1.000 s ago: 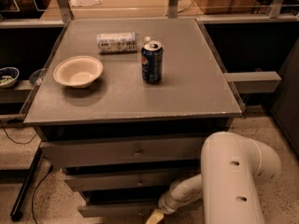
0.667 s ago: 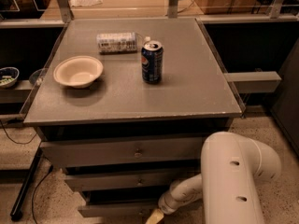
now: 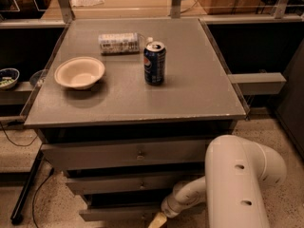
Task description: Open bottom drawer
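Tabletop (image 3: 190, 89) over three drawer fronts. Arm (image 3: 232, 189) reaches low. Bottom drawer (image 3: 114, 215), lowest front at frame edge, pulled out a little. Tool (image 3: 158, 221) against its front; grip state: cannot tell. Judged: pull remains.

My gripper (image 3: 158, 220) sits low at the bottom edge of view, only its tan tip in frame, pointing down and left. Just above and right of it, my white wrist (image 3: 175, 205) and slim forearm (image 3: 195, 192) slant up-right. They run into my thick white upper link (image 3: 235, 186), right of the gripper, capped by a rounded elbow (image 3: 270, 163).
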